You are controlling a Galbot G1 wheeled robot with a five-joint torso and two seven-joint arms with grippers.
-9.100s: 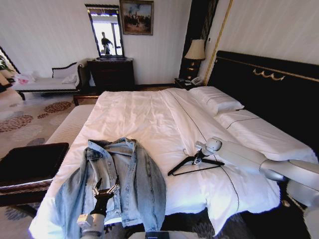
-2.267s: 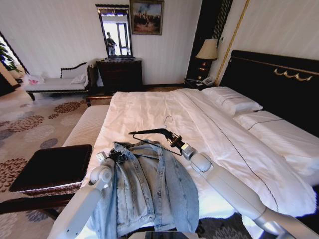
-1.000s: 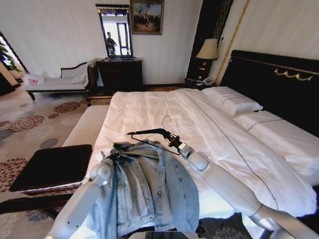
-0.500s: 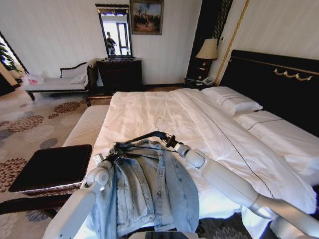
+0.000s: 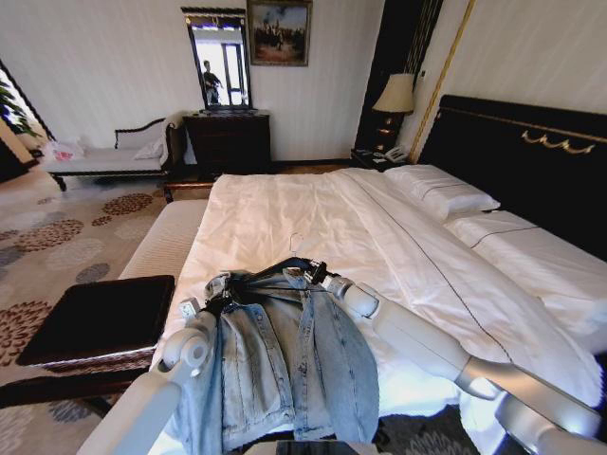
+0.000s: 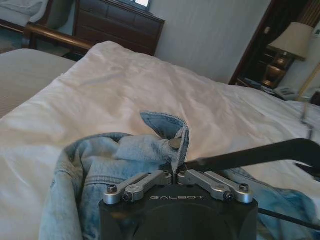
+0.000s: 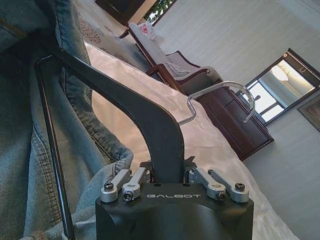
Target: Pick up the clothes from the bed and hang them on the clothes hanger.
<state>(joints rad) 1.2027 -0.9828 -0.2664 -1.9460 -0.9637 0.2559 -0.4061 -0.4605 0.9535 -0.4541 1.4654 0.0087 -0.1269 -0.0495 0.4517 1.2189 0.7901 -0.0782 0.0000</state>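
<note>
the left claw (image 5: 220,296) sat at the near left part of the bed (image 5: 285,213), pinched tight on the collar edge of the denim jacket (image 5: 285,365) and lifting a flap of it off the sheet; in its wrist view the fingertips (image 6: 167,175) met on the fabric. the jacket lay spread front-up, its length running from that collar toward the robot and over the bed's near edge. the hanger (image 5: 275,272) lay across the collar, its long axis running side to side, one black arm reaching toward the left claw and almost touching the lifted flap. to the right, the right claw (image 5: 321,276) gripped the hanger at its neck, jaws clamped on the black plastic just below the silver hook (image 7: 220,100). i judged the next move turned on sliding that near hanger arm leftward under the raised collar into the shoulder.
</note>
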